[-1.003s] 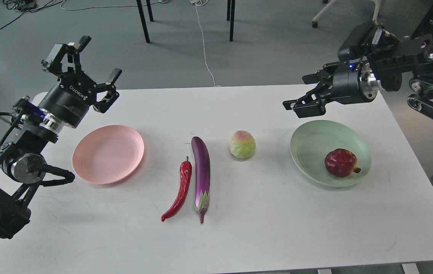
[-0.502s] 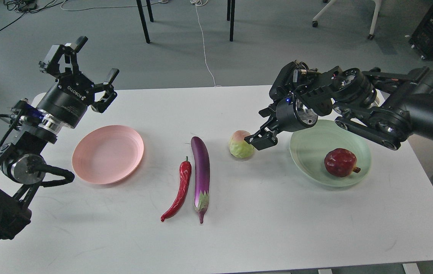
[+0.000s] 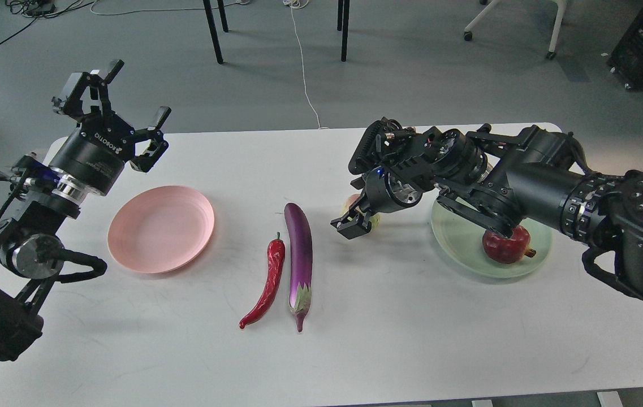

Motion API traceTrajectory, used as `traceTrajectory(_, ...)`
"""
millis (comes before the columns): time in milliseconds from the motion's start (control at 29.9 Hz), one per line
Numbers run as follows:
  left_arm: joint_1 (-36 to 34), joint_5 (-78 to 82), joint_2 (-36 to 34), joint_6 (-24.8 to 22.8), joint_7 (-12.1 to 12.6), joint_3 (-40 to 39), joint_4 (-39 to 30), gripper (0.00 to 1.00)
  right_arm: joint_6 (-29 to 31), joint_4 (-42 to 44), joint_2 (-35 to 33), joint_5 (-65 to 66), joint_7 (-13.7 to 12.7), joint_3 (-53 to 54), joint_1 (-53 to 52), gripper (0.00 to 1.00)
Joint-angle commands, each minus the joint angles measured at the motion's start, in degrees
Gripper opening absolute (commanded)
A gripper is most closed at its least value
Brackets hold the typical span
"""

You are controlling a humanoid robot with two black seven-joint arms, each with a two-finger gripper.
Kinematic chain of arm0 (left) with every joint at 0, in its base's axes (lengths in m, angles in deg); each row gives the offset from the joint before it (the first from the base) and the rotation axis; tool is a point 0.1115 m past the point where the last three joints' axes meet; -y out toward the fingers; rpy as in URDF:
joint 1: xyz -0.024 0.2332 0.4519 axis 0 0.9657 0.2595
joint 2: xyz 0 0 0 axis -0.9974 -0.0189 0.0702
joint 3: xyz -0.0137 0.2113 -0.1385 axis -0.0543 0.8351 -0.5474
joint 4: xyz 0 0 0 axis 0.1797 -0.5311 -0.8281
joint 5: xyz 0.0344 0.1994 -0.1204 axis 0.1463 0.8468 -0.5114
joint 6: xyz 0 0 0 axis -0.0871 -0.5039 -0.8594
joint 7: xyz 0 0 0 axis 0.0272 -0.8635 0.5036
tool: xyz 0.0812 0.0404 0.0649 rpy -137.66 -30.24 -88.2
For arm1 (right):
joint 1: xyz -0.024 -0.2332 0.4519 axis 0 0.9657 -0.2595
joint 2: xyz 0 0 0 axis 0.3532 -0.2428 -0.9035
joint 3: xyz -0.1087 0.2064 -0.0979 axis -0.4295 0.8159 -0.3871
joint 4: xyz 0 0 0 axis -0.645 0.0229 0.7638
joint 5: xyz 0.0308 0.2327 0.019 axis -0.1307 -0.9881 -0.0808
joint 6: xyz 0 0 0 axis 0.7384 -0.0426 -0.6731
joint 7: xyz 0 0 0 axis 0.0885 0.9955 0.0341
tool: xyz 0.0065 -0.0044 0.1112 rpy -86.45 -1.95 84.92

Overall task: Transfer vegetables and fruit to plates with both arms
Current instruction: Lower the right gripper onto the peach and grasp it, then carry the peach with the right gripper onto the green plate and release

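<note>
The yellow-green fruit (image 3: 350,203) sits on the white table (image 3: 411,328), mostly hidden behind my right gripper (image 3: 357,219), which is low over it with its jaws open. The dark red fruit (image 3: 506,245) lies in the pale green plate (image 3: 460,240), partly covered by my right arm. The purple eggplant (image 3: 298,254) and the red chili pepper (image 3: 269,282) lie side by side at the table's middle. The pale pink plate (image 3: 160,229) holds nothing. My left gripper (image 3: 129,95) is open and empty, raised above the table behind the pink plate.
Chair and table legs (image 3: 214,34) and cables stand on the grey floor beyond the table's far edge. My right arm (image 3: 542,183) stretches across the right half of the table, over the green plate.
My right arm has swung from above the green plate leftward and down to the yellow-green fruit. The left arm has drifted slightly. Eggplant, chili and plates have not moved.
</note>
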Motion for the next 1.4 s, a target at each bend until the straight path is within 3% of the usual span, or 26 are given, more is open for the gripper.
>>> traceTrajectory(0, 0.16, 0.0, 0.0, 0.0, 0.02, -0.18, -0.01, 1.0, -0.38, 1.54, 0.26, 0.0, -0.01, -0.17, 0.76, 0.96)
traceTrajectory(268, 0.16, 0.0, 0.0, 0.0, -0.06, -0.44, -0.01, 1.0, -1.44, 2.51, 0.26, 0.0, -0.01, -2.1, 0.85, 0.95)
traceTrajectory(368, 0.16, 0.0, 0.0, 0.0, 0.02, -0.79, -0.01, 1.0, -1.62, 2.59, 0.26, 0.0, -0.01, -3.51, 0.93, 0.88)
traceTrajectory(568, 0.16, 0.0, -0.09, 0.0, 0.02, -0.97, -0.01, 1.0, -1.62, 2.51, 0.26, -0.09, -0.01, -4.13, -0.12, 0.41)
traceTrajectory(769, 0.16, 0.0, -0.26, 0.0, 0.02, -0.97, -0.1, 1.0, -1.62, -2.31, -7.01, -2.98, -0.01, -4.04, -6.35, 0.4)
traceTrajectory(1137, 0.07, 0.0, 0.0, 0.0, 0.02, -1.06, -0.1, 1.0, -1.53, -20.6, -40.33, -3.08, -0.01, -4.3, -9.18, 0.42)
traceTrajectory(1237, 0.07, 0.0, 0.26, 0.0, 0.02, -0.97, -0.1, 1.0, -1.79, -22.98, -44.38, -2.99, -0.01, -4.13, -5.32, 0.43)
traceTrajectory(1371, 0.16, 0.17, 0.35, 0.0, 0.02, -0.97, -0.1, 1.0, -3.72, -22.63, -44.57, -2.99, -0.01, -3.96, -1.62, 0.45)
